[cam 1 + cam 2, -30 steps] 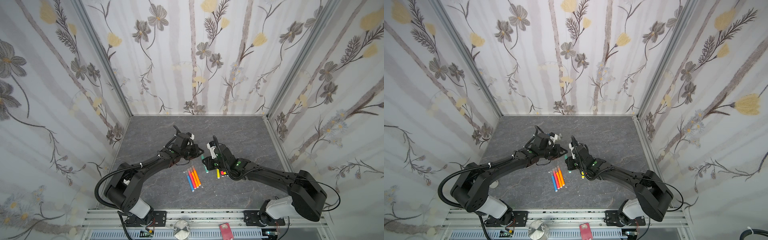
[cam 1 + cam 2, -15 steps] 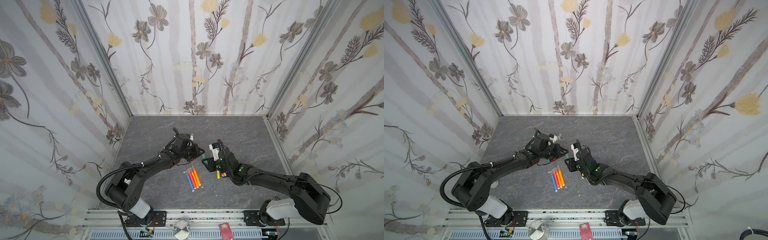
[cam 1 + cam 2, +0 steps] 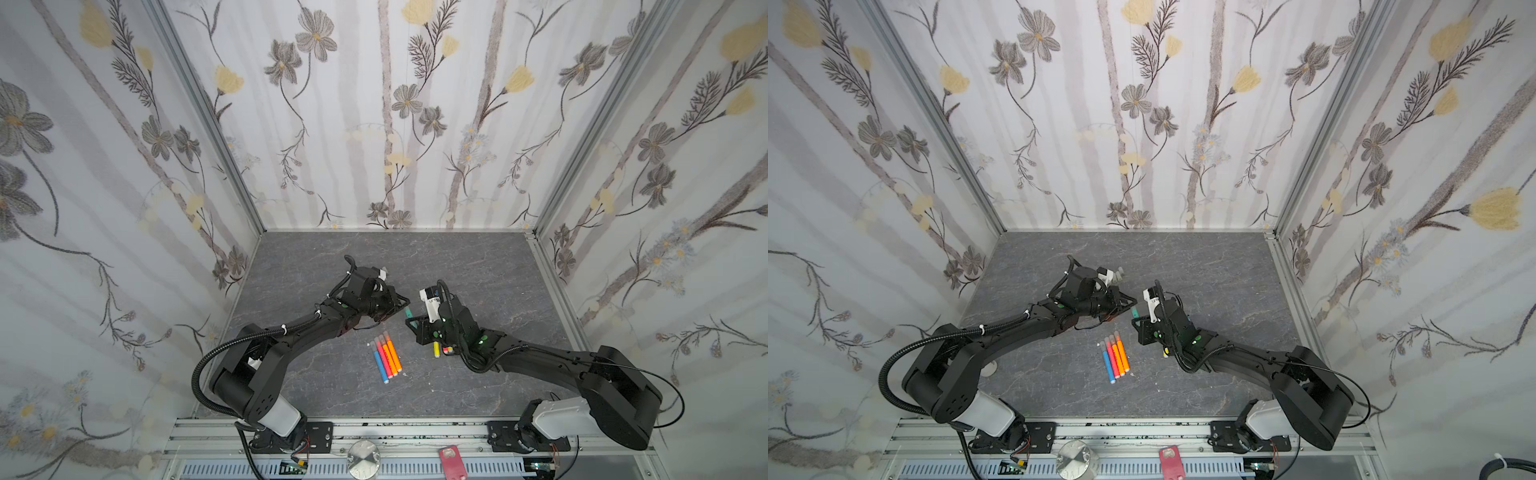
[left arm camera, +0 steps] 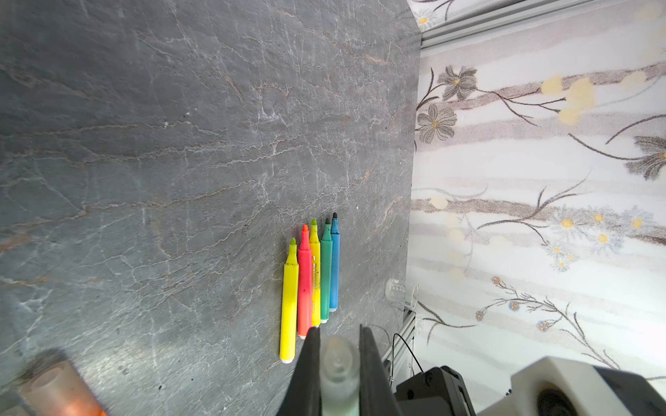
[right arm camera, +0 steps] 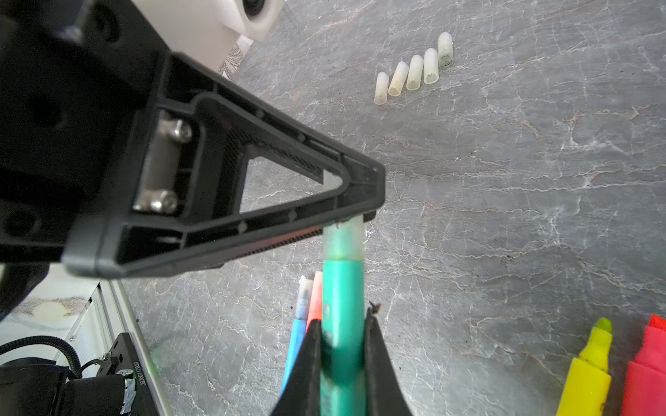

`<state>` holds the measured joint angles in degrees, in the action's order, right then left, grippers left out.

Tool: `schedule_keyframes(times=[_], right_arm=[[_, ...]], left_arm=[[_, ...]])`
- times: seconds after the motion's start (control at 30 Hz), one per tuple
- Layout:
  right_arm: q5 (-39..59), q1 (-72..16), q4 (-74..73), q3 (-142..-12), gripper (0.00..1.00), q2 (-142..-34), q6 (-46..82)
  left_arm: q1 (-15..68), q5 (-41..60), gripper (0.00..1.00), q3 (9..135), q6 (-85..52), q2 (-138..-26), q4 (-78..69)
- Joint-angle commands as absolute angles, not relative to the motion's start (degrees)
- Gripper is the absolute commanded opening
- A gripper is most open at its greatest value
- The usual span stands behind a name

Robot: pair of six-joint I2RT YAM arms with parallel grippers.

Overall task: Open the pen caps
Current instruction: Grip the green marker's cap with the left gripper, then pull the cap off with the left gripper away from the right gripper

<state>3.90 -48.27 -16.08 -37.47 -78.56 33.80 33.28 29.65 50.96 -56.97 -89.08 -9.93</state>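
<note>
Cap [image 5: 342, 241], seated on green pen [image 5: 342, 306] at mid-frame in both top views betw. the arms, is clamped by left fingers [image 4: 310, 374], right fingers [image 5: 306, 367] clamped on barrel, so pull apart straight along pen axis, no bending, both grips firm.
</note>
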Motion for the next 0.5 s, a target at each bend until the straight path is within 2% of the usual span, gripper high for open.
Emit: schedule_keyframes(times=[0.0, 0.47], right_arm=[[2.81, -48.31, -17.72, -37.20, 0.00, -77.75, 33.44], [3.73, -48.91, -16.18, -34.37, 0.00, -74.07, 34.72]], left_arm=[[32.47, 27.78, 0.00, 50.57, -55.96, -89.01, -11.32], [27.85, 25.27, 0.00, 57.30, -48.76, -92.22, -4.47]])
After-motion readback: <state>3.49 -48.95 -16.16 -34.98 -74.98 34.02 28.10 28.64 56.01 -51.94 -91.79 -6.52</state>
